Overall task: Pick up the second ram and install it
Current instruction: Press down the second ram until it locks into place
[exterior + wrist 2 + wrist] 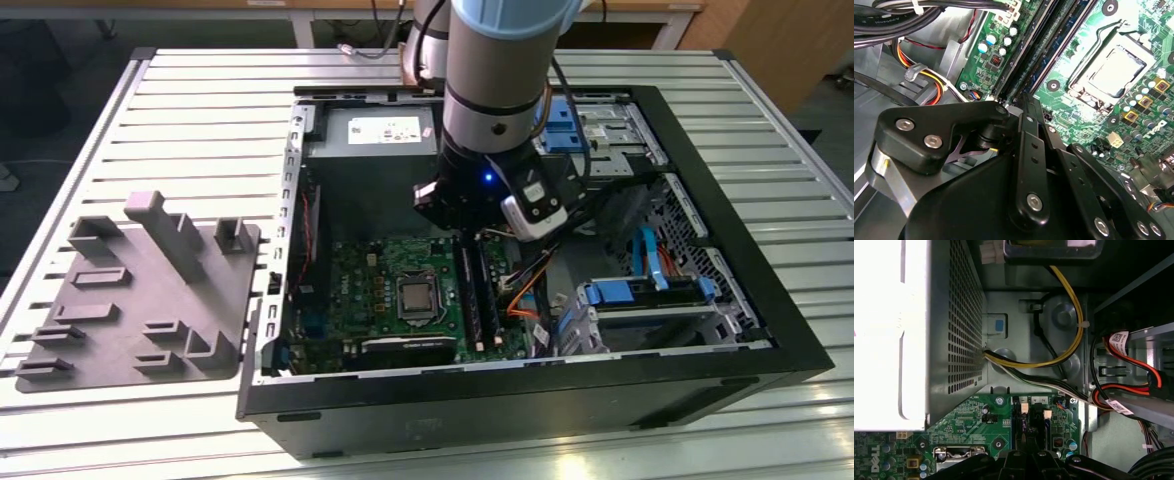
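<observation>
My gripper (465, 232) reaches down into the open computer case (747, 300), over the far end of the memory slots on the green motherboard (387, 290). Its fingers (1026, 150) are drawn together, and the gripper (1023, 97) ends right at the end of the long dark slots. The second ram (470, 290), a long thin dark stick, stands on edge in a slot with another stick beside it. In the second wrist view the ram (1029, 62) runs away from the fingertips. In the first wrist view the gripper (1024, 442) sits over the slot ends. I cannot see anything pinched between the fingers.
A grey plastic holder tray (140, 290) lies on the slatted table at the exterior view's left. Inside the case are the processor socket (418, 297), the power supply (380, 130), blue drive brackets (641, 292) and yellow, red and orange cables (1069, 315) close to the arm.
</observation>
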`<control>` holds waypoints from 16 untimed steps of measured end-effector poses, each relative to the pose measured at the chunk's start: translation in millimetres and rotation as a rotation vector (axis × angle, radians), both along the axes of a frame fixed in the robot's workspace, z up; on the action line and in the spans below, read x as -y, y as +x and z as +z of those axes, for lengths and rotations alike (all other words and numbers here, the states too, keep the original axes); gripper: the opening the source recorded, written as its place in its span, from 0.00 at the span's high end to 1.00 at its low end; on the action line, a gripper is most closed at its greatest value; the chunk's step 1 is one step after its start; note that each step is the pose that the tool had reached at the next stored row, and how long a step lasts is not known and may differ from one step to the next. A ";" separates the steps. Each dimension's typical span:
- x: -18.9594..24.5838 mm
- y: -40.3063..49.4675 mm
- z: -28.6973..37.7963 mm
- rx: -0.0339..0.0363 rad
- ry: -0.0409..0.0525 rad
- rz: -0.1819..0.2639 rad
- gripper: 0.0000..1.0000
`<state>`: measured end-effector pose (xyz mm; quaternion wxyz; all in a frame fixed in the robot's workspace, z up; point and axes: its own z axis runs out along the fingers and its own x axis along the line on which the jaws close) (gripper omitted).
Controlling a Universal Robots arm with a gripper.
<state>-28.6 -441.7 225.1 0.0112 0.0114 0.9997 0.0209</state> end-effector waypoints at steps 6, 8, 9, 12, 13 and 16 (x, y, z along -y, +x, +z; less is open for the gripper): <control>0.1 0.0 -1.8 -0.0001 -0.0003 0.000 0.89; 0.0 0.0 -1.9 -0.0001 -0.0003 0.000 0.89; 0.1 0.0 -2.0 -0.0001 -0.0003 0.000 0.89; 0.0 0.0 -2.5 -0.0001 -0.0003 0.000 0.89; 0.1 0.0 -2.4 -0.0001 -0.0004 0.000 0.89; 0.1 0.0 -2.5 -0.0001 -0.0004 0.000 0.89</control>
